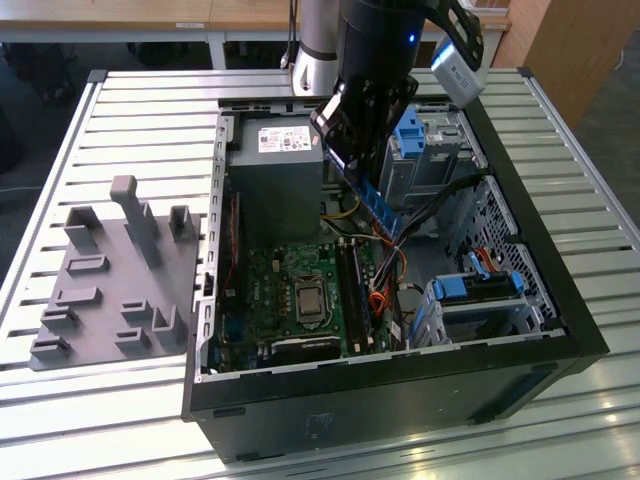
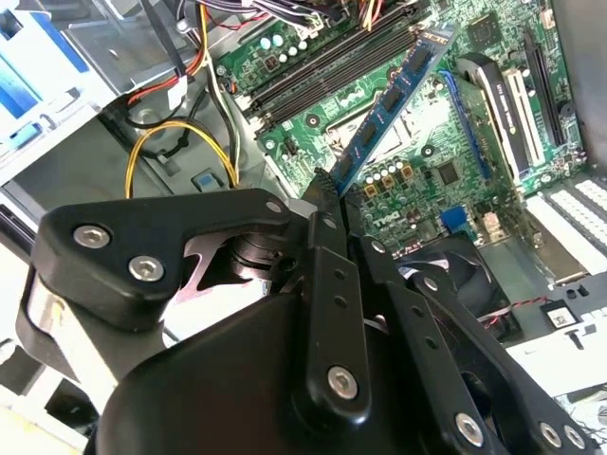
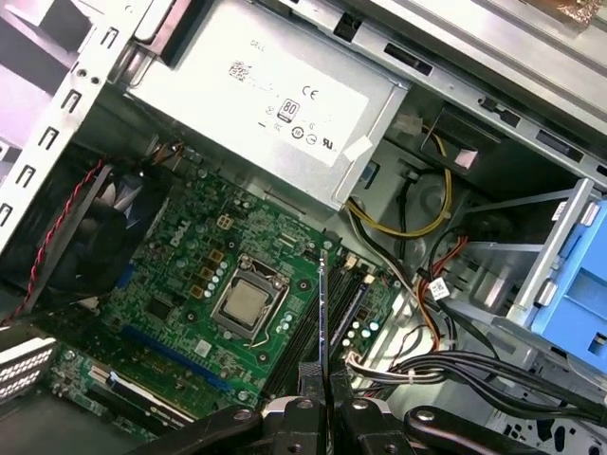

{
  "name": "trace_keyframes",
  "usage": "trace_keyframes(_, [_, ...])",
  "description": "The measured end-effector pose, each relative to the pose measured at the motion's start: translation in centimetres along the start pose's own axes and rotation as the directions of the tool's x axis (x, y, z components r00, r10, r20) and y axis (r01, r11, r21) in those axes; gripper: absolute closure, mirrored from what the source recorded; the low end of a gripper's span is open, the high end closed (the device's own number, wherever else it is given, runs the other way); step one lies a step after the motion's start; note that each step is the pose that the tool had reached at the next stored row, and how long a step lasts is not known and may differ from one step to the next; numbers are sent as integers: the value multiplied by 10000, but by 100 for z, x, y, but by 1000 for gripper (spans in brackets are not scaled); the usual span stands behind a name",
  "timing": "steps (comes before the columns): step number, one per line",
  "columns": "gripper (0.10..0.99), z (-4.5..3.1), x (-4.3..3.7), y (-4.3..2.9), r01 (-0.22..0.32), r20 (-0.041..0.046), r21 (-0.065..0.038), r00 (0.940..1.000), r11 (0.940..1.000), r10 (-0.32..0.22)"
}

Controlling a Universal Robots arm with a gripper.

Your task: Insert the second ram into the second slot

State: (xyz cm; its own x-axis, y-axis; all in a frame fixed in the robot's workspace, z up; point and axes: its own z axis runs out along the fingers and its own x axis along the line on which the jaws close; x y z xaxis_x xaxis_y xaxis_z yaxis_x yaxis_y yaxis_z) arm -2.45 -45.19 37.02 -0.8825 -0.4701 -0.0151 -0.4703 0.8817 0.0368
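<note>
The second ram [image 1: 377,204] is a thin blue circuit-board stick, and my gripper [image 1: 352,166] is shut on its upper end. It hangs tilted above the open computer case, over the cables. The second wrist view shows the ram [image 2: 394,95] reaching out from the gripper [image 2: 327,191] over the green motherboard [image 2: 474,142], its free end near the long dark memory slots [image 2: 327,64]. The first wrist view has the ram [image 3: 323,308] edge-on, rising from the gripper [image 3: 323,381] roughly in line with the slots [image 3: 347,308]. It is clear of the slots. I cannot tell which is the second slot.
The black case [image 1: 400,400] lies open on a slatted metal table [image 1: 150,110]. Inside are a grey power supply [image 1: 278,170], the processor socket [image 1: 306,300], loose cables [image 1: 405,235] and blue drive-bay latches [image 1: 478,286]. A grey fixture plate [image 1: 115,280] sits at the exterior view's left.
</note>
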Motion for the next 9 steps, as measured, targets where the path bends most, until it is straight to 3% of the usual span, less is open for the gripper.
trace_keyframes(9, [949, 2, 0, 0, -330, 12, 5, 9995, 9995, 330])
